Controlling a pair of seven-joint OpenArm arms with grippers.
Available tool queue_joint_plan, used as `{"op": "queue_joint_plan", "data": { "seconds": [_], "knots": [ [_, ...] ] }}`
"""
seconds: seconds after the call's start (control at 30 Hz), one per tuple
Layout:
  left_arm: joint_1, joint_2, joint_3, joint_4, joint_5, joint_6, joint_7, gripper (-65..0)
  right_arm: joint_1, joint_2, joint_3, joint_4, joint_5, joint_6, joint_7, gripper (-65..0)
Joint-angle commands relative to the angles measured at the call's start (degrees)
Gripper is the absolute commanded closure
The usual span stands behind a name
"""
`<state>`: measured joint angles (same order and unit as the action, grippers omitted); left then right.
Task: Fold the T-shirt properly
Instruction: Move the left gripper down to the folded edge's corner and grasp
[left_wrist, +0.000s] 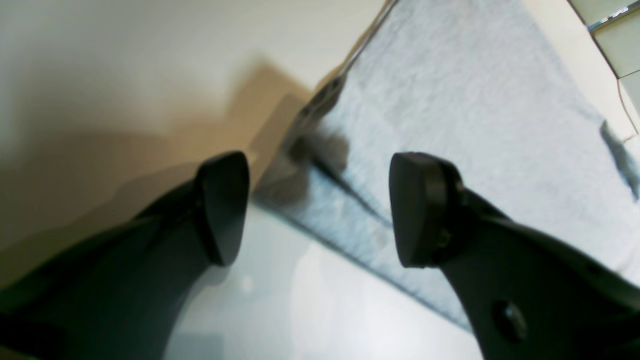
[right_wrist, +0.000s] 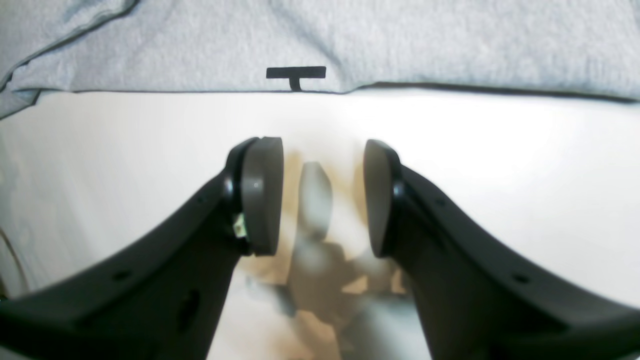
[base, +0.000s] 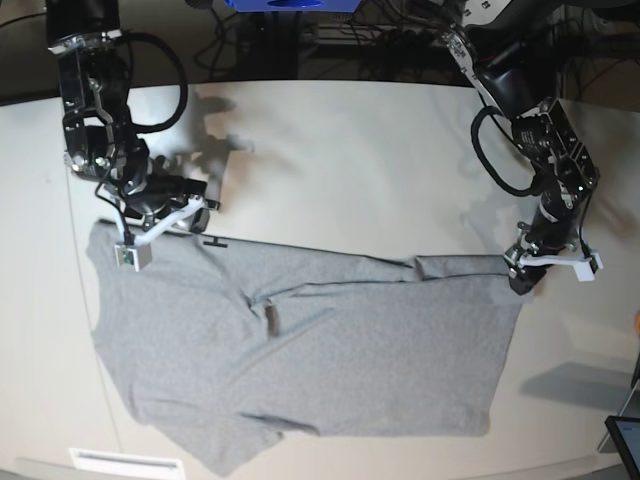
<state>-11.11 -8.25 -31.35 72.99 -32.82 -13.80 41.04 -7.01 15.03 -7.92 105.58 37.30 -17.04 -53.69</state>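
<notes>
The grey T-shirt (base: 300, 360) lies spread on the white table (base: 350, 160), its upper part folded into a long straight edge. My left gripper (base: 527, 272) stands at the shirt's upper right corner in the base view. In its wrist view the left gripper (left_wrist: 320, 205) is open, and the corner of the T-shirt (left_wrist: 475, 100) lies below and beyond the fingers, ungripped. My right gripper (base: 165, 215) hovers just behind the shirt's upper left edge. Its wrist view shows the right gripper (right_wrist: 322, 195) open over bare table, short of the T-shirt (right_wrist: 400, 40) and a black T-shaped mark (right_wrist: 296, 75).
Cables and a blue object (base: 290, 5) crowd the far side behind the table. A dark screen corner (base: 625, 440) shows at the lower right. A white label (base: 110, 460) sits on the table's front edge at the left.
</notes>
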Motion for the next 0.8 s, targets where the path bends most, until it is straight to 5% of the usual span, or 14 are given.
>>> {"op": "queue_joint_plan", "data": {
  "seconds": [0.0, 0.77],
  "knots": [
    [-1.1, -0.8, 0.0, 1.1, -0.6, -0.6, -1.3, -41.7, 0.7, 0.4, 0.2, 0.9, 0.5, 0.5, 0.9, -25.2],
    [-5.0, -0.5, 0.2, -3.1, -0.6, -0.7, -1.3, -41.7, 0.8, 0.4, 0.2, 0.8, 0.5, 0.5, 0.9, -25.2]
  ]
}}
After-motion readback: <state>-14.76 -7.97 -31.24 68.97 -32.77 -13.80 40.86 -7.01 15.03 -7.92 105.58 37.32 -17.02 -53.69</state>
